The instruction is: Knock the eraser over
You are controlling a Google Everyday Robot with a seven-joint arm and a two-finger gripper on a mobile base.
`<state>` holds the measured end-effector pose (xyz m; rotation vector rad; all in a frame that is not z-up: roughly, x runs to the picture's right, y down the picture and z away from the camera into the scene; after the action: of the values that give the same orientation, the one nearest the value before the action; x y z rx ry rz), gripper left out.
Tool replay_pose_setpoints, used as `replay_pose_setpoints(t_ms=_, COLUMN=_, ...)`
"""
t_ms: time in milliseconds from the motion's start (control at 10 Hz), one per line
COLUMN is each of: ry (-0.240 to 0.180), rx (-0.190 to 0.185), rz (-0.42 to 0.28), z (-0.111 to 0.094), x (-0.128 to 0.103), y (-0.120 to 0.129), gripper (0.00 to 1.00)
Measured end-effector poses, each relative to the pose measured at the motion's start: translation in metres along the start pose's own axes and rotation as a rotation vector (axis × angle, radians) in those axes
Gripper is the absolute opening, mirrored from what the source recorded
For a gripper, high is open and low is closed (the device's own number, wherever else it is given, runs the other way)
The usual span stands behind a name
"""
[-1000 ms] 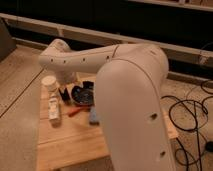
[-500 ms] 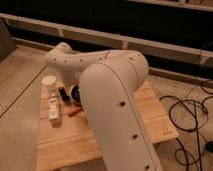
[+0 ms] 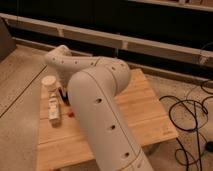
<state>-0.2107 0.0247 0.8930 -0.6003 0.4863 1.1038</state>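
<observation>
My white arm [image 3: 95, 95] fills the middle of the camera view and reaches down to the left part of the wooden table [image 3: 140, 107]. The gripper [image 3: 62, 94] shows only as a dark piece under the wrist, just right of a white round-capped container [image 3: 49, 81]. I cannot pick out the eraser; the arm hides much of the table's middle. A small red item [image 3: 72, 114] peeks out at the arm's left edge.
A white bottle [image 3: 53, 111] lies on the table's left side, below the container. Black cables [image 3: 190, 120] lie on the floor to the right. A dark wall with a rail [image 3: 125, 40] runs behind the table.
The arm has swung further across the view and now covers the dark bowl and the table's middle. The wrist stays near the white container on the left.
</observation>
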Motion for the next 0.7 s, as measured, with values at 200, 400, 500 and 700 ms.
replay_pose_setpoints(t_ms=200, ry=-0.062, rx=0.03, rz=-0.093, z=0.008, x=-0.023, y=0.011, gripper=0.65)
replay_pose_setpoints(t_ms=400, ry=-0.236, rx=0.099, rz=-0.201, z=-0.012, x=-0.058, y=0.01, gripper=0.65)
replay_pose_setpoints(t_ms=500, ry=-0.311, rx=0.118, rz=-0.244, z=-0.026, x=-0.067, y=0.012, gripper=0.65)
replay_pose_setpoints(t_ms=700, ry=-0.483, rx=0.141, rz=-0.339, z=-0.064, x=-0.07, y=0.021, gripper=0.65)
